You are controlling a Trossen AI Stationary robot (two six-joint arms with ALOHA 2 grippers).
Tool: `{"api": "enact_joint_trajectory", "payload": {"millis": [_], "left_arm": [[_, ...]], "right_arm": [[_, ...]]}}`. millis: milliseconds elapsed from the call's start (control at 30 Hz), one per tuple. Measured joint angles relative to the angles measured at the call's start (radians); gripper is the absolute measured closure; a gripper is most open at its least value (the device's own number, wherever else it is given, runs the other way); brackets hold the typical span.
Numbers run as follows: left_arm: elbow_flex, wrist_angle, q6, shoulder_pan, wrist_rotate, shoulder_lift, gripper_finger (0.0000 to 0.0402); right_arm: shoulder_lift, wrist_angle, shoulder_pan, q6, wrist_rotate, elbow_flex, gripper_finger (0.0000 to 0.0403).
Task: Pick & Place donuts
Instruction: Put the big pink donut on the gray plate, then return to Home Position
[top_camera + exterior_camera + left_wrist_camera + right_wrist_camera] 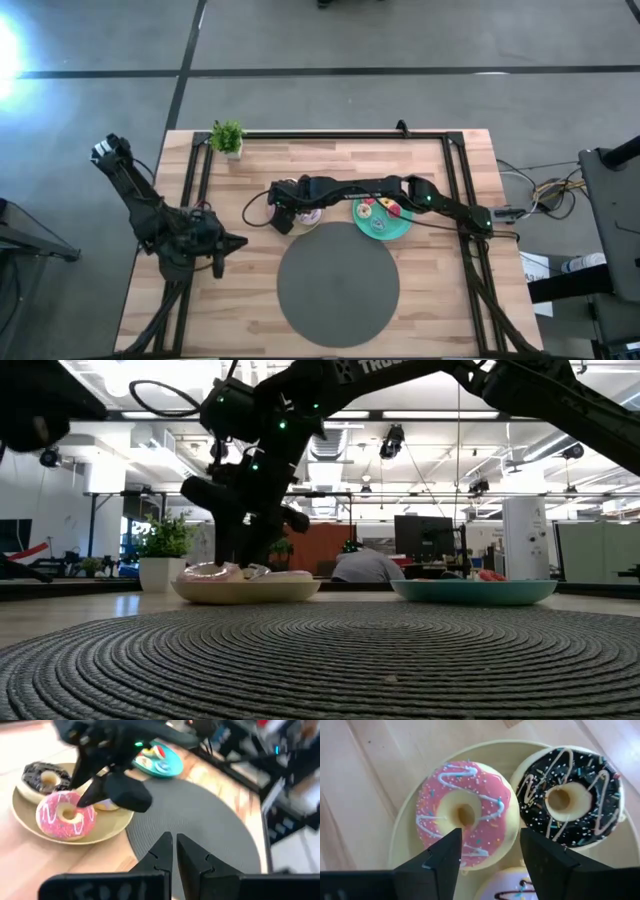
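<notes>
Donuts: pink donut (465,815) and dark brown donut (570,797) side by side on cream plate (405,825), a third partly hidden. Right gripper (487,852) above the pink one, jaws spread, holding nothing. Left gripper (174,851) near counter edge, jaws closed, empty.

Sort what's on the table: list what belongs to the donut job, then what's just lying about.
Part of the job:
- pink donut
- dark brown donut
- pale donut, partly hidden
- cream plate holding them
- teal plate with more small donuts
- right gripper, open above the pink donut

Lying about:
- potted plant
- grey mat
- left gripper, shut, moving, off to the side
</notes>
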Motion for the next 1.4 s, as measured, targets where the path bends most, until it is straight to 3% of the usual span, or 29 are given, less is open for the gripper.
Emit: {"api": "enact_joint_trajectory", "payload": {"millis": [200,400,567,733,867,1000,1067,1233,1400], "left_arm": [[-0.096,0.025,-0.153,0.008,-0.086,-0.029,0.0401],[-0.134,0.043,-0.218,0.010,-0.064,-0.047,0.0401],[-0.134,0.165,-0.101,0.010,-0.052,-0.049,0.0401],[-0.142,0.262,0.004,0.071,0.011,-0.051,0.0401],[-0.190,0.422,0.137,0.203,0.184,-0.060,0.0401],[-0.281,0.905,0.376,0.363,0.516,-0.050,0.0401],[-0.306,1.064,0.436,0.434,0.616,-0.046,0.0401],[-0.317,1.017,0.430,0.529,0.647,-0.093,0.0401],[-0.243,0.773,0.460,0.536,0.651,-0.195,0.0401]], "right_arm": [[-0.002,-0.076,0.001,-0.025,0.002,0.044,0.0207],[-0.036,-0.161,0.025,-0.086,0.019,0.112,0.0207],[-0.130,-0.163,0.083,-0.129,0.043,0.123,0.0208],[-0.202,-0.280,0.143,-0.142,0.114,0.091,0.0209],[-0.275,-0.294,0.196,-0.041,0.113,-0.026,0.0209],[-0.391,-0.234,0.272,0.095,0.153,-0.191,0.0211],[-0.456,-0.205,0.310,0.178,0.206,-0.284,0.0213],[-0.667,-0.118,0.381,0.362,0.313,-0.507,0.0223],[-0.855,0.034,0.380,0.418,0.298,-0.709,0.0232]]}}
